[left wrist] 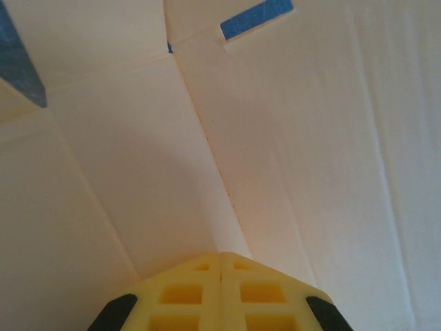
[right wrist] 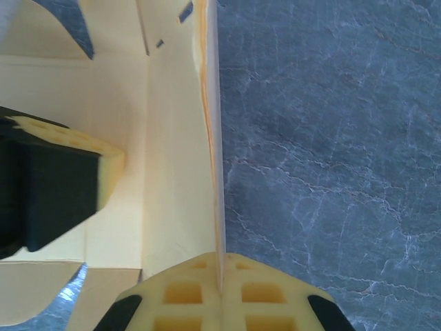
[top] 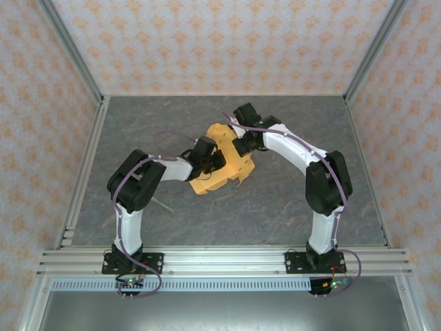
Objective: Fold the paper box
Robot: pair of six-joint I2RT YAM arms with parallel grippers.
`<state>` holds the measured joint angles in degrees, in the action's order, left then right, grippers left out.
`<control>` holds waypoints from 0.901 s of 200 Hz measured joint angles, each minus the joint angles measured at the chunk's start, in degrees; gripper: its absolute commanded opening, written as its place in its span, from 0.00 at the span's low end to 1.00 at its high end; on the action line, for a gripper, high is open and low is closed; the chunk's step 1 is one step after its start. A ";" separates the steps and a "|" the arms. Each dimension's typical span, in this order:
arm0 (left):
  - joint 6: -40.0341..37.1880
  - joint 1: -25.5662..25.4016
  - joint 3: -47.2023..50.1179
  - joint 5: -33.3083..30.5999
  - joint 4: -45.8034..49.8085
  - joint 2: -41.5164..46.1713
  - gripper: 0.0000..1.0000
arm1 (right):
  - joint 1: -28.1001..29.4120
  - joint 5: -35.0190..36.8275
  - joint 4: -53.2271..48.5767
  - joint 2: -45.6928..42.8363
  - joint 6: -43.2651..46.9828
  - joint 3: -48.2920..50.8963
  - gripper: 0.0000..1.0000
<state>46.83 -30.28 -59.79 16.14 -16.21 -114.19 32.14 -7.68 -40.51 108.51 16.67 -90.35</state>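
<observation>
The paper box (top: 231, 169) is an orange-yellow die-cut sheet, partly folded up, in the middle of the table between both arms. My left gripper (top: 212, 158) is shut, and its tips (left wrist: 220, 256) press against the sheet's pale inner face (left wrist: 289, 138) beside a crease, with nothing between the fingers. My right gripper (top: 242, 145) is shut on an upright wall of the paper box (right wrist: 176, 138). That wall's thin edge runs straight into the closed jaws (right wrist: 222, 261). In the right wrist view the left gripper's black-and-yellow finger (right wrist: 103, 172) rests on the inside of the sheet.
The grey marbled table (top: 289, 200) is bounded by aluminium rails at the near edge (top: 220, 261) and along both sides. Patterned walls close in the back and sides. Bare table lies right of the held wall (right wrist: 331, 152).
</observation>
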 measured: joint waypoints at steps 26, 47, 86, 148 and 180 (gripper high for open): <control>1.38 -0.17 0.81 -0.81 -2.12 -0.17 0.02 | 2.69 2.36 -2.14 1.07 -1.20 -2.93 0.00; 2.29 -0.44 1.31 -1.70 -4.02 -0.42 0.02 | 4.74 3.87 -3.39 2.43 -1.77 -5.42 0.00; 3.39 -0.48 2.27 -2.10 -6.25 -0.46 0.02 | 6.62 5.44 -3.80 3.65 -2.62 -6.95 0.00; 4.37 -0.48 3.23 -2.27 -8.20 -0.46 0.02 | 7.06 7.17 -3.69 3.67 -3.56 -6.84 0.00; 4.31 -0.48 3.74 -2.38 -8.70 -0.20 0.05 | 7.08 11.19 -3.65 3.96 -1.90 -6.78 0.00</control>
<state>51.13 -30.76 -56.05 13.76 -24.91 -114.39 39.22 3.51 -44.16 112.46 14.76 -97.12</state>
